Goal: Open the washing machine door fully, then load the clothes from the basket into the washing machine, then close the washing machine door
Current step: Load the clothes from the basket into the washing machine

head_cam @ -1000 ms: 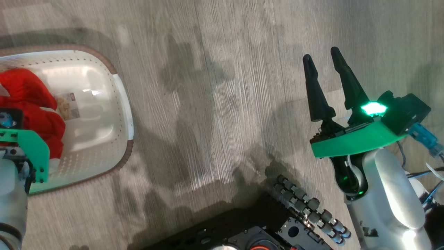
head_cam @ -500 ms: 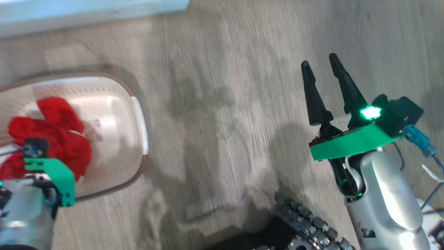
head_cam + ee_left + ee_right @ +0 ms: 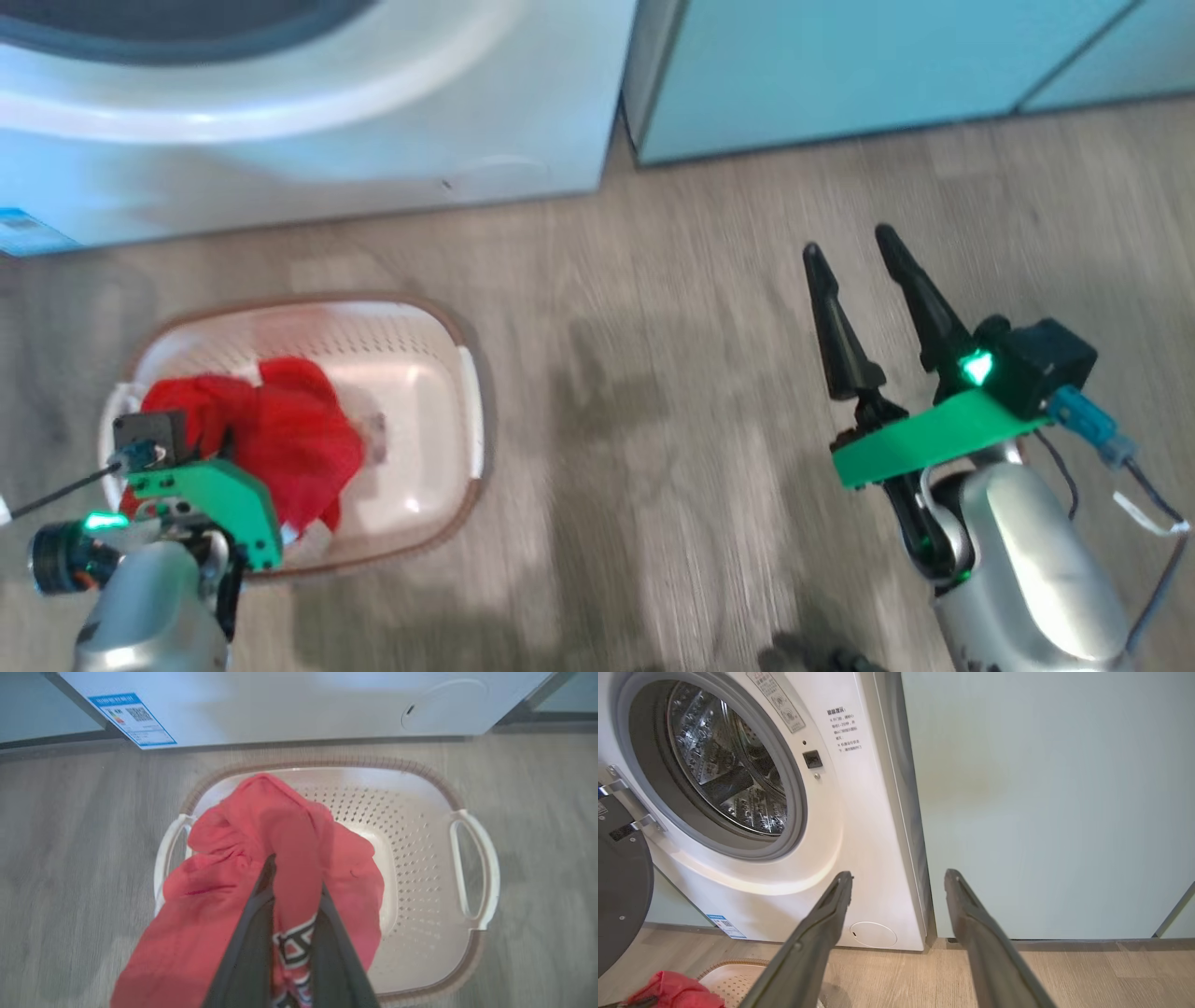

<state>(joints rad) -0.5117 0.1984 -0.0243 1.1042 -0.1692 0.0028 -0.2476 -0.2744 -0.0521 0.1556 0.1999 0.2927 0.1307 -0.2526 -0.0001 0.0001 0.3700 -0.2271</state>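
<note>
Low in the centre of the left wrist view, our left gripper (image 3: 294,879) is pinched almost shut on a fold of the red jersey (image 3: 261,826), lettering showing between the fingers. The cloth drapes over the cream basket (image 3: 420,858) and spills past its left handle; whether it hangs clear of the rim we cannot tell. Along the top edge stands the washing machine (image 3: 280,709).

Turning to the head view, our right gripper (image 3: 850,247) hangs at centre right over bare floor (image 3: 653,420), jaws spread wide and empty.

From the right wrist view we see the drum (image 3: 724,770) exposed at upper left and the washing machine door (image 3: 621,896) swung open at the left edge, beside a teal cabinet (image 3: 1041,788).

We judge the grip thin: one fold could slip mid-carry. A trailing hem might snag the handle and drag the basket, or hang over the porthole lip and get caught when the door shuts. Our left arm could also knock the open door.
</note>
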